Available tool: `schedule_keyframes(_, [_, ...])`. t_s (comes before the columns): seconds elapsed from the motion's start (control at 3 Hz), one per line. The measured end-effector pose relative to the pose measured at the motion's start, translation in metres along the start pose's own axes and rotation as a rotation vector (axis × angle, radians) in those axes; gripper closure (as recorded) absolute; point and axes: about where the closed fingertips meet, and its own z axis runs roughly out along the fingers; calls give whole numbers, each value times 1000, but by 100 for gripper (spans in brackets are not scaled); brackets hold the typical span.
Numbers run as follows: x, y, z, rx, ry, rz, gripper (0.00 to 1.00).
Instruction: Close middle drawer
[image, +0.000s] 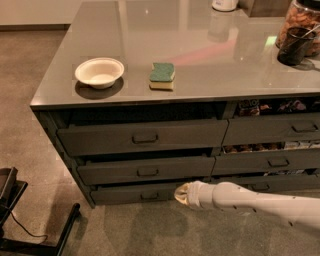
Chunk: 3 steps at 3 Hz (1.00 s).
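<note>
The middle drawer (145, 170) is the wide, low dark grey drawer in the left stack, with a small metal pull handle (147, 173) at its centre. Its front stands a little out from the cabinet, with a dark gap above it. My gripper (182, 194), at the end of the white arm (250, 200) coming in from the lower right, is below the drawer's right end, in front of the bottom drawer (135, 194). It is apart from the middle drawer's front.
The taller top drawer (142, 136) stands ajar above. The right-hand drawers (270, 162) show snack packets. On the countertop (210, 75) are a white bowl (99, 72), a green sponge (163, 75) and a jar (299, 31). A black stand (30, 225) is on the floor at left.
</note>
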Motion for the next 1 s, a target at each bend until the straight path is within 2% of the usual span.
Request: schedule_keyframes(1.0, [1,2,1,-3,-1,2,12])
